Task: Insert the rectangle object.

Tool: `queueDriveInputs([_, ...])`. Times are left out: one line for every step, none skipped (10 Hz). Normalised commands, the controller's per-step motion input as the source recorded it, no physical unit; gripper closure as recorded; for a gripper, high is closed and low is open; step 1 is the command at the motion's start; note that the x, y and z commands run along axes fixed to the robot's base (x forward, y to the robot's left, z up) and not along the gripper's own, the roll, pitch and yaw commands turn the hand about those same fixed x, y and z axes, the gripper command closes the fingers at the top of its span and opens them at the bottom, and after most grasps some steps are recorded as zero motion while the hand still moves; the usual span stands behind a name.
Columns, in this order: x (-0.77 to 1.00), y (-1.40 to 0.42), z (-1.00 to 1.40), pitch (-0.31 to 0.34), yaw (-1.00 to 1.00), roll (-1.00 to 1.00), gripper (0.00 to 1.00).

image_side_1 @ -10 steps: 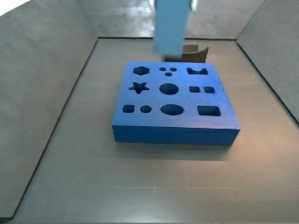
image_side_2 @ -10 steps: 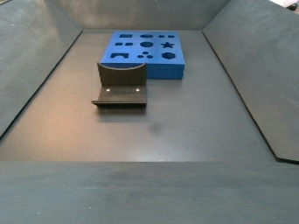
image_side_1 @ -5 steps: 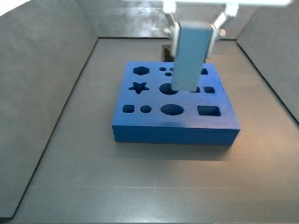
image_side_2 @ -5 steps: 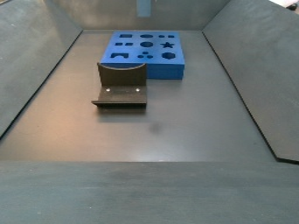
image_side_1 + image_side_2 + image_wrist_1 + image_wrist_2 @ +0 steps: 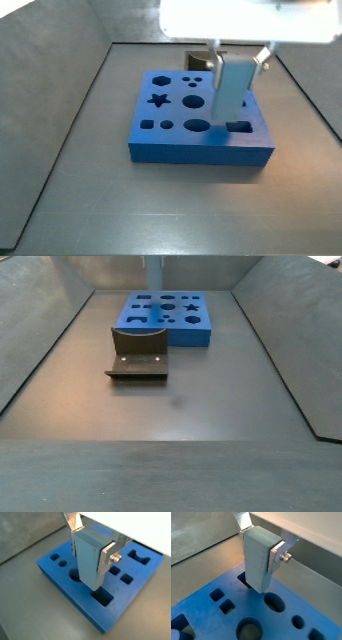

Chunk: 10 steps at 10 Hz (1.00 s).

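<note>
The rectangle object [image 5: 233,96] is a tall light-blue bar, held upright. My gripper [image 5: 241,60] is shut on its upper part, with silver fingers [image 5: 110,556] pressed on two opposite sides in both wrist views [image 5: 278,553]. The bar [image 5: 90,559] hangs over the dark-blue board [image 5: 201,148] with shaped holes. Its lower end [image 5: 255,586] is still above the board, just short of a rectangular hole [image 5: 243,578] near the board's front right corner. It has not entered yet. In a side view only the bar [image 5: 154,272] shows above the board [image 5: 167,318].
The dark fixture [image 5: 138,353] stands on the floor right beside the board and also shows behind it [image 5: 201,56]. Grey walls enclose the floor on three sides. The board has other holes: a star [image 5: 159,100], circles and squares.
My gripper has carried the bar from above the board's back edge down and toward its front right corner. The bar's lower end now hovers above the board, just short of the rectangular hole.
</note>
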Motion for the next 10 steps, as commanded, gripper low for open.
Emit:
queueDriveInputs([1.00, -0.01, -0.33, -0.001, 0.00, 0.02, 1.00])
queueDriveInputs([1.00, -0.05, -0.31, 0.000, 0.00, 0.02, 1.00])
queueDriveInputs([1.00, -0.04, -0.33, 0.000, 0.00, 0.04, 1.00])
queueDriveInputs([1.00, -0.03, -0.37, 0.000, 0.00, 0.08, 1.00])
queueDriveInputs([0.93, -0.10, -0.49, 0.003, 0.04, 0.19, 1.00])
queueDriveInputs([0.51, -0.05, -0.84, -0.050, 0.18, 0.18, 1.00])
queueDriveInputs([0.22, -0.02, -1.00, -0.099, 0.19, 0.05, 1.00])
queueDriveInputs([0.11, -0.06, -0.99, -0.114, 0.07, 0.00, 1.00])
queueDriveInputs([0.09, 0.00, 0.00, 0.024, -0.03, -0.03, 1.00])
queueDriveInputs([0.00, 0.00, 0.00, 0.000, 0.00, 0.00, 1.00])
